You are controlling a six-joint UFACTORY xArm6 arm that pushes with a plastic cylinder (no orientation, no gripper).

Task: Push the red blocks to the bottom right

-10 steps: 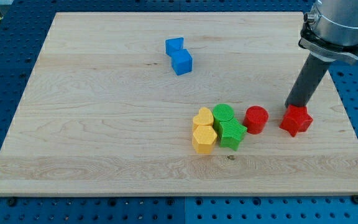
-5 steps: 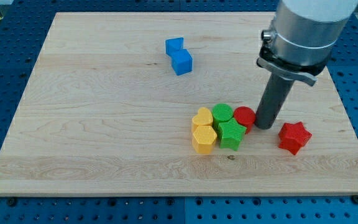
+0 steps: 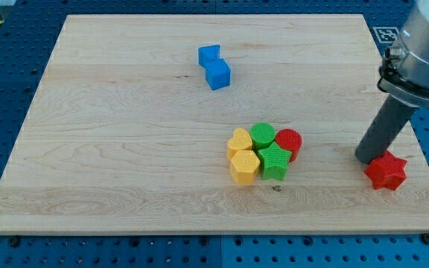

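Observation:
A red star block point(image 3: 386, 173) lies near the board's right edge, toward the view's bottom right. My tip point(image 3: 369, 158) stands just to its upper left, touching or nearly touching it. A red round block point(image 3: 289, 143) sits near the board's middle, pressed against the right side of a cluster of green and yellow blocks, well to the left of my tip.
The cluster holds a green round block point(image 3: 263, 135), a green star block point(image 3: 274, 161), a yellow heart-like block point(image 3: 240, 141) and a yellow hexagonal block point(image 3: 243, 167). Two blue blocks point(image 3: 214, 66) lie together near the view's top. The wooden board point(image 3: 125, 149) ends just right of the red star.
My tip moved left and pushed the red round block against the green blocks, then swung back right. The red star block has shifted right and down toward the board's corner.

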